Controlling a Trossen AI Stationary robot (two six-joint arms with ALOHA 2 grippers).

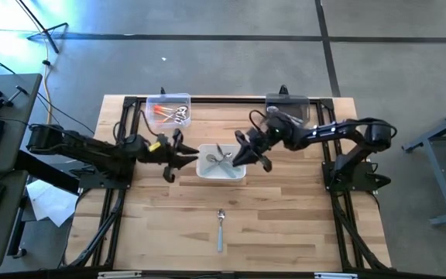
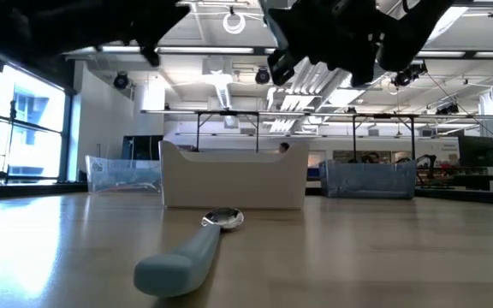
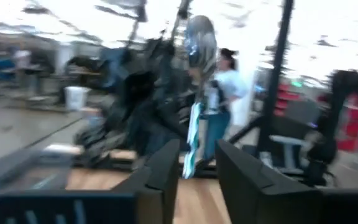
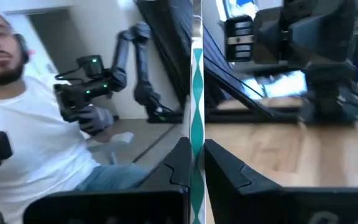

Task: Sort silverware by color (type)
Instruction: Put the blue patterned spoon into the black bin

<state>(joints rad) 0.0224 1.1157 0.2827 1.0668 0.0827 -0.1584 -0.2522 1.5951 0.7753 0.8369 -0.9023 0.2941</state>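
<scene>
From above, my left gripper [image 1: 178, 155] and right gripper [image 1: 246, 151] flank the white rectangular bin [image 1: 221, 163] of spoons at mid-table. A clear bin [image 1: 168, 109] holds orange-handled spoons; a lone light-blue-handled spoon [image 1: 221, 229] lies near the front edge.

At table height that blue-handled spoon [image 2: 187, 257] lies before the white bin [image 2: 234, 178], my arms dark overhead.

My left wrist camera shows my fingers [image 3: 166, 171] parted before a blurred shiny spoon [image 3: 197, 93].

My right wrist camera shows my fingers [image 4: 179, 165] pinched on the thin teal-patterned handle [image 4: 196, 112], a person in a white shirt [image 4: 30, 143] beyond.

High view straight down, low view level at tabletop, both sharing the white bin [image 1: 221, 166], wrist views close.
</scene>
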